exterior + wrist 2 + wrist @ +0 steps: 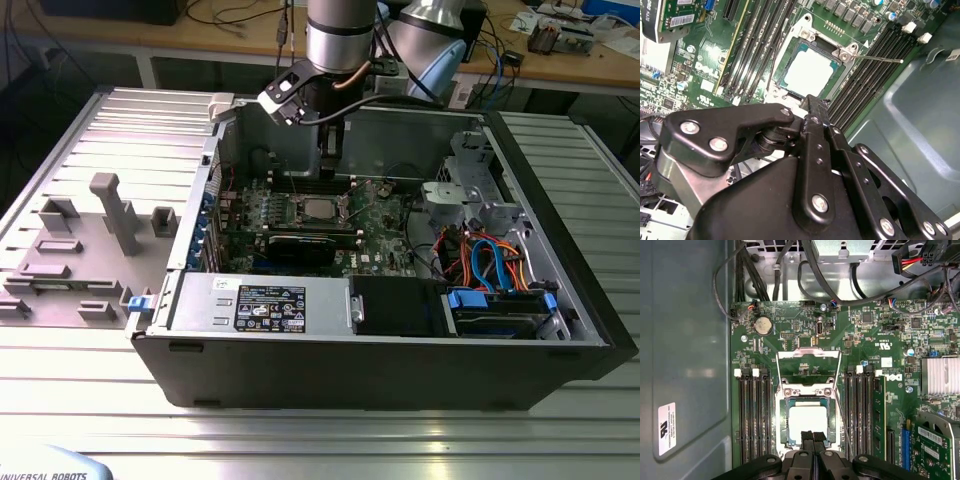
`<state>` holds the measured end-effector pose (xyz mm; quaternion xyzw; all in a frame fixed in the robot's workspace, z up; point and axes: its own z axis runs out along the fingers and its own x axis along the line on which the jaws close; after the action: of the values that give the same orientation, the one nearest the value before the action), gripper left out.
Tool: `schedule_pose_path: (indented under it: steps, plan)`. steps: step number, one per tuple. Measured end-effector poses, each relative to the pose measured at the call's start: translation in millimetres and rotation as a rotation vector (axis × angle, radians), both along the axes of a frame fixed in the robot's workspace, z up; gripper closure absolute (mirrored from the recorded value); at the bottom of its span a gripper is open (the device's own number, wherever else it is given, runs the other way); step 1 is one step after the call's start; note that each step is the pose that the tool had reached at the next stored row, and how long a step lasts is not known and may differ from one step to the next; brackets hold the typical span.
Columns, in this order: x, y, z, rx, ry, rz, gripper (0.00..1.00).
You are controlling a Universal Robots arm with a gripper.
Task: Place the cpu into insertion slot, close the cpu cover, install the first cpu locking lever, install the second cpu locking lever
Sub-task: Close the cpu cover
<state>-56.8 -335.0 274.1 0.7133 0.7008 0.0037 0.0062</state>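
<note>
Gripper [813, 436] — fingers pressed together, empty, tips over edge of cpu [807, 421]. That cpu sits in insertion slot [783, 415], mid-motherboard [790, 322]. Likely left: cpu cover [809, 353] looks swung open — locking levers [880, 58] unlatched.

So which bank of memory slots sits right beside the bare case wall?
The bank between the cpu and the grey case wall. The other bank has the finned heatsink and a green expansion card beyond it.
</note>
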Motion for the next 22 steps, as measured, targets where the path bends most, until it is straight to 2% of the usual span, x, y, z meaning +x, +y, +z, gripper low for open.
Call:
schedule_pose_path:
  steps: [22]
  plan:
    - [4.7,0.0,0.0,-0.0001,0.0,0.0,0.89]
